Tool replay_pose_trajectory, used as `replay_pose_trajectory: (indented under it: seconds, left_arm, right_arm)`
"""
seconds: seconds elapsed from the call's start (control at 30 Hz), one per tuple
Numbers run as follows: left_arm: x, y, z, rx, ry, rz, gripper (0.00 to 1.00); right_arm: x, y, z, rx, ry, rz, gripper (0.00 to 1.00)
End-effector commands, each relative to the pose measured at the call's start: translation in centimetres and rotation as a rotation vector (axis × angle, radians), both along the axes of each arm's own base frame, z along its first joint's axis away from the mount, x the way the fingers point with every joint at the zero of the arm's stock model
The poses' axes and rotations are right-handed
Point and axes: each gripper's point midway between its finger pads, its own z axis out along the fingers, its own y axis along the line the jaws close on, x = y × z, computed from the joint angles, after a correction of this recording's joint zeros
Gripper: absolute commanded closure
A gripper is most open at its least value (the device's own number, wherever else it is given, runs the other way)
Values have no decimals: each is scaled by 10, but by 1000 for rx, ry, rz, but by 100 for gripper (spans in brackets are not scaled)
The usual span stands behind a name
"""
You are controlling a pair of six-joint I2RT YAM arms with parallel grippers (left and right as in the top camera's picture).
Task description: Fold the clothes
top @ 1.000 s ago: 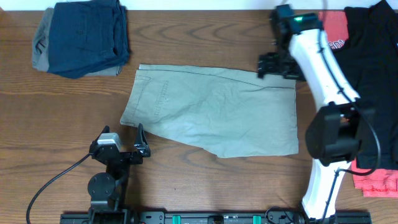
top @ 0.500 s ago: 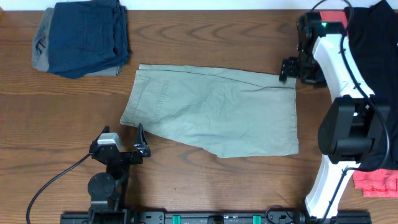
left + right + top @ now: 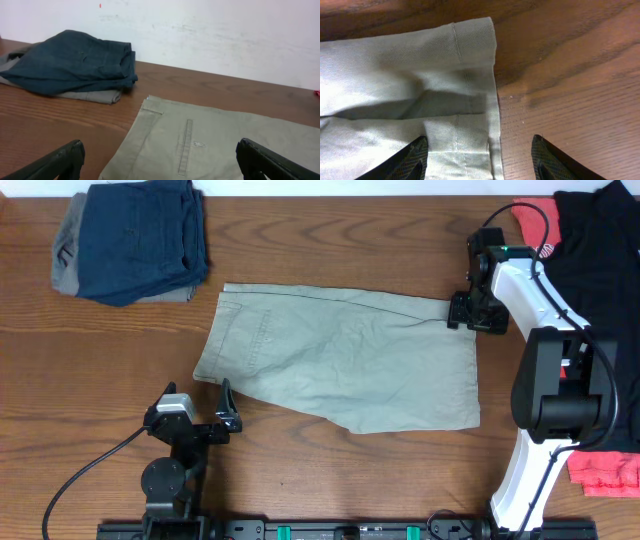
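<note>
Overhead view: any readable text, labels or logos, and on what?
None readable.
Red shirt: white print, too blurred to read.
Grey garment under the navy garment: dark mark, illegible.
Khaki shorts: no text seen in any view.

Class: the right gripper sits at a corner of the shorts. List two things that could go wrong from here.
1. The right gripper straddles the hem edge of the shorts, one finger over bare table; closing may pinch only a sliver that slips out.
2. The black shirt lies beside that arm; a swing could snag it.
</note>
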Motion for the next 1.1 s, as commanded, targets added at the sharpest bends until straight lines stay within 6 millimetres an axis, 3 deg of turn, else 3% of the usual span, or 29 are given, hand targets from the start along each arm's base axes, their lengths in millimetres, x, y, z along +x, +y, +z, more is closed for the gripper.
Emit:
replay_pose_trajectory:
  seconds: [0.0,0.23,0.33,0.57,0.7,1.07]
  left_arm:
    - [-1,-2,-15,6,46,-11,2]
    - [-1,-2,-15,6,47,-11,2]
    - [-1,-2,-15,6,46,-11,2]
    - [-1,-2,-15,6,46,-11,2]
    - [-1,-2,-15,6,46,-11,2]
    - [-1,-2,-15,6,46,-11,2]
  right_arm:
    - [-1,-2,4,0,-21,0,38]
    - [2,-2,-2,1,-39,0,50]
    - [5,-2,-2,2,-51,0,63]
    - [9,0,-2,12,-68,2,80]
    - [10,0,-2,12,-72,2,99]
    - [12,0,0,11,-81,1,99]
